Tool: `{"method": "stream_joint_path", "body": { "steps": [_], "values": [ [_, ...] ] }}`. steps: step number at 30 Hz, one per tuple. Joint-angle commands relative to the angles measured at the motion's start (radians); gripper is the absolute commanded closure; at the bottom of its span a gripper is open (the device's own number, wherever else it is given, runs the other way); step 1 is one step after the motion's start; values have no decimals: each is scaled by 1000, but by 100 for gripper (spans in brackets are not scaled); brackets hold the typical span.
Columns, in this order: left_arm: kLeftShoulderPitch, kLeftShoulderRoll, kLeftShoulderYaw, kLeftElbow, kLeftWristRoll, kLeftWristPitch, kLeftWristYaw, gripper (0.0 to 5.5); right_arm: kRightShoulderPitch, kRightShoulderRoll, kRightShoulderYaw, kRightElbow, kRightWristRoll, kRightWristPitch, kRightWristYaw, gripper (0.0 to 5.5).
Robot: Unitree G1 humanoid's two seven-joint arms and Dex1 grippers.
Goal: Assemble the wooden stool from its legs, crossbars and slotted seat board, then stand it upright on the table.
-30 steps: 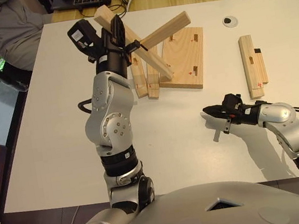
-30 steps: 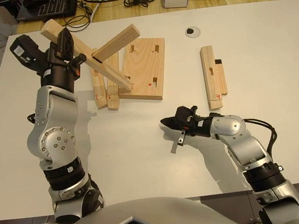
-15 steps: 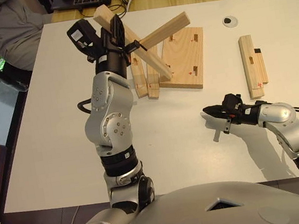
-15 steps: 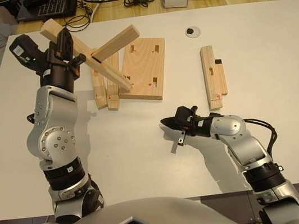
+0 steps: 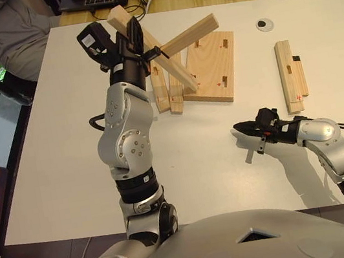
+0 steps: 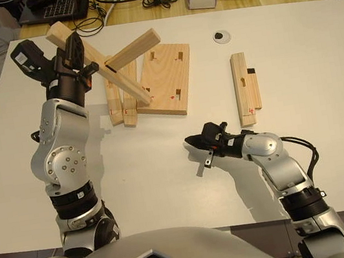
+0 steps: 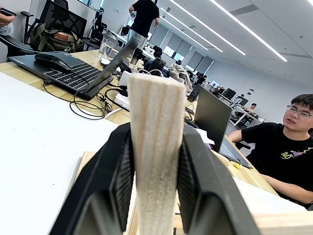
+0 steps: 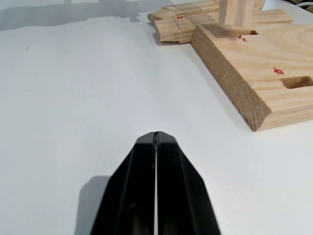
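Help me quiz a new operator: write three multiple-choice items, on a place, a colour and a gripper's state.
1. Where is the right gripper?
A. Over bare table, nearer the robot than the seat board.
B. On the seat board.
C. Off the table's edge.

2. What colour are the marks on the seat board?
A. Blue.
B. Red.
C. Green.

3. The left gripper is:
A. open, empty.
B. shut, empty.
C. shut on a wooden leg.

1 A: it hangs over white table short of the board.
2 B: red marks show on its top.
3 C: its fingers clamp the leg.
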Motion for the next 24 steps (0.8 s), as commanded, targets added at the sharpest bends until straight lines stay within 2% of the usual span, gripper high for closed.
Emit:
{"method": "stream_joint_path", "body": {
  "steps": [1,24],
  "values": [
    [-1,-19,2,3,7,0,-1,447,0,-6,-11,-13,6,12,0,550],
    [-1,-19,2,3,7,0,-1,447,0,-5,-12,-13,6,12,1,550]
  ]
}}
